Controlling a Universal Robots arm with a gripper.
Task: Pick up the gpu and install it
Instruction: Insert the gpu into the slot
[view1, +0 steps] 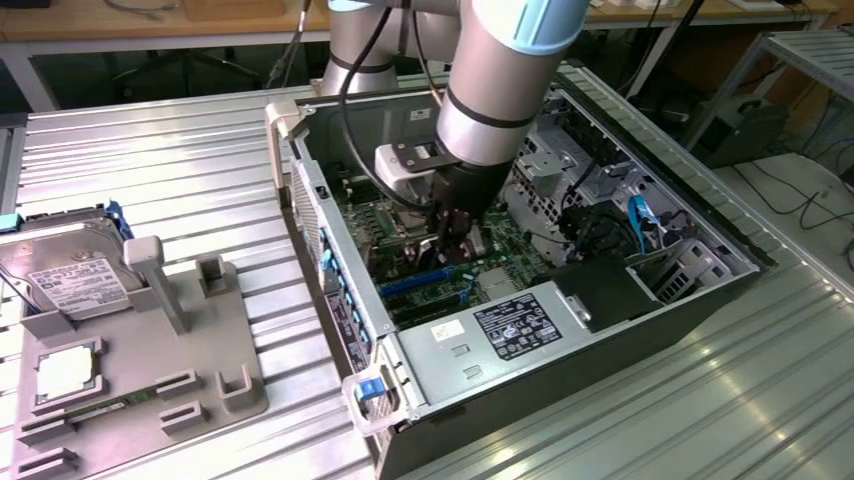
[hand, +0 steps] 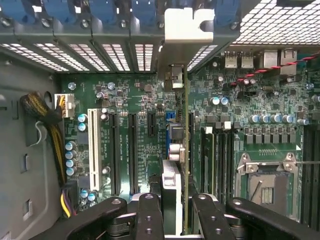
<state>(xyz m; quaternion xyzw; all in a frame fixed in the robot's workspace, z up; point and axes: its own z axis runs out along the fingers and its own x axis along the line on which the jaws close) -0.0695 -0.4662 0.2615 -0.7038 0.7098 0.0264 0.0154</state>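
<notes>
In the wrist view the gpu (hand: 185, 150) shows edge-on as a thin green board standing upright over the motherboard (hand: 145, 100). Its silver metal bracket (hand: 187, 27) sits against the case's rear slot openings. My gripper (hand: 177, 202) is shut on the card's near end, one black finger (hand: 150, 215) on each side. A blue slot (hand: 167, 117) lies just beside the board; whether the card sits in it I cannot tell. In the exterior view the gripper (view1: 451, 240) reaches down into the open computer case (view1: 721, 240), low over the motherboard.
A silver power supply (view1: 514, 325) fills the case's near end, with cables and a drive cage (view1: 601, 180) on the exterior view's right. The processor socket (hand: 265, 182) lies beside the card. Outside the case, a grey fixture (view1: 147, 350) holds a hard drive (view1: 74, 275) and a processor chip (view1: 64, 372).
</notes>
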